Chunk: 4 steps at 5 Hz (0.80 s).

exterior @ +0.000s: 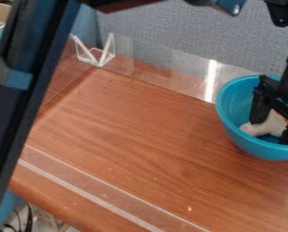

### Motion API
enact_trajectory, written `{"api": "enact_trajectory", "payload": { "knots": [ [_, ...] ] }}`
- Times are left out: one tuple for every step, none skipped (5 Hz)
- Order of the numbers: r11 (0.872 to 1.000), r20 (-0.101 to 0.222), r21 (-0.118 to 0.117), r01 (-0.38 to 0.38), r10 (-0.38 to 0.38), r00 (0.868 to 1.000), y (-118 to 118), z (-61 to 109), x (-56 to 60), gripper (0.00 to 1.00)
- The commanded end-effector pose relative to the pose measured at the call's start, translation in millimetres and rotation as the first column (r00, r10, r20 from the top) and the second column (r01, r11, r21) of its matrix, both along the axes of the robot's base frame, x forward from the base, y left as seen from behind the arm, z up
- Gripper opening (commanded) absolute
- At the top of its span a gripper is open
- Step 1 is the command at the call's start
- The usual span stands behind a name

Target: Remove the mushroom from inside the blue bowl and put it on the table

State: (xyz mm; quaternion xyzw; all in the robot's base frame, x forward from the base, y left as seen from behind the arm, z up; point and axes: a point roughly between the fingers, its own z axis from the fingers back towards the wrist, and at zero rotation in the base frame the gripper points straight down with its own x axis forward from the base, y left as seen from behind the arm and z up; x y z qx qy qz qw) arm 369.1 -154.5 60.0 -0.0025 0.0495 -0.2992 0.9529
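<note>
The blue bowl (238, 125) sits at the right edge of the table (122, 136), partly cut off by the frame. My gripper (276, 114) reaches straight down into it, open, with dark fingers (263, 102) standing either side of a cream-white shape. That shape is the mushroom (269, 127), resting on the bowl's bottom; its pale part shows, and a bit of its orange-red cap. The frame does not show whether the fingers touch it.
Low clear acrylic walls (171, 65) edge the wood tabletop at the back and front. A clear folded bracket (94, 50) stands at the back left corner. A dark blurred post (32, 82) blocks the left foreground.
</note>
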Motion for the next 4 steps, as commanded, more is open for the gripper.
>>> {"api": "enact_trajectory", "payload": {
  "knots": [
    [0.999,0.041,-0.018,-0.027,0.028,0.999,3.6,13.7,4.5,1.00],
    [0.999,0.039,-0.019,-0.034,0.035,0.999,4.1,11.1,5.3,1.00],
    [0.999,0.042,-0.021,-0.042,0.043,0.998,5.0,11.0,5.3,1.00],
    [0.998,0.044,-0.024,-0.050,0.051,0.998,5.8,10.6,5.3,1.00]
  ]
}}
